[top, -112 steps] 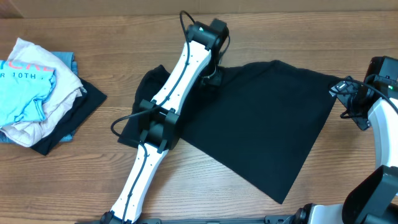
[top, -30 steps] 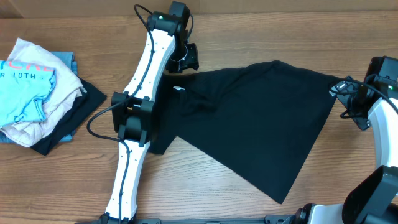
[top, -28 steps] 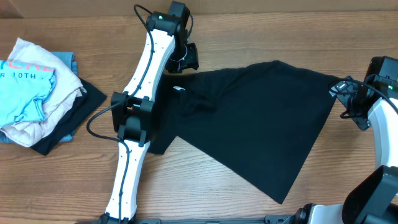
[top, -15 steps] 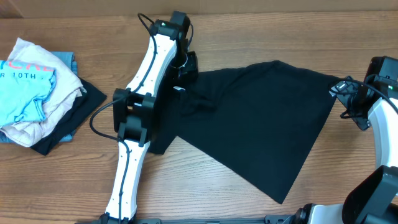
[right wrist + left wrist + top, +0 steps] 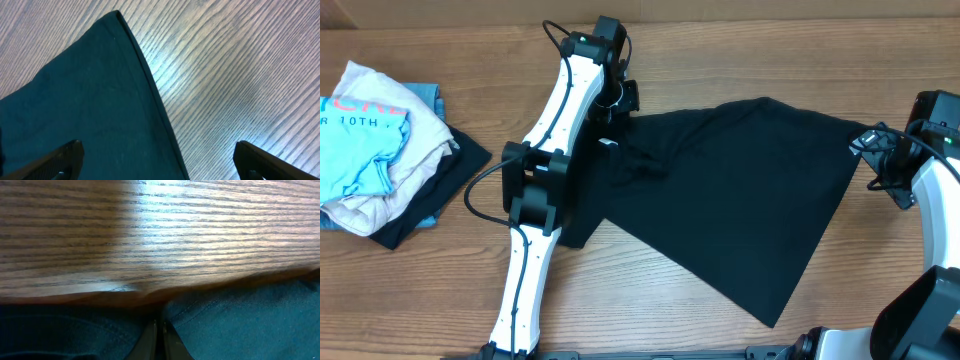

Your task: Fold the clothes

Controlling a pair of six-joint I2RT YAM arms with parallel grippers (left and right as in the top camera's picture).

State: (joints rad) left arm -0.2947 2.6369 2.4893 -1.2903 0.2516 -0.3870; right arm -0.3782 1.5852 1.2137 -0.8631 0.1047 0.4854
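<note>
A black shirt (image 5: 740, 190) lies spread flat on the wooden table (image 5: 720, 40). My left gripper (image 5: 618, 106) is at the shirt's far left edge. In the left wrist view its fingers (image 5: 159, 339) are pressed together, with the shirt's edge (image 5: 240, 315) bunched around them. My right gripper (image 5: 882, 160) hovers open at the shirt's far right corner. In the right wrist view its fingers (image 5: 157, 157) are spread wide above that corner (image 5: 100, 100) and hold nothing.
A pile of folded clothes (image 5: 380, 140), light blue, cream and dark, sits at the left of the table. The left arm (image 5: 545, 190) stretches over the shirt's left part. Bare wood shows along the front (image 5: 650, 300).
The left gripper swept left, then came down and closed at the shirt edge. The right arm has not moved.
</note>
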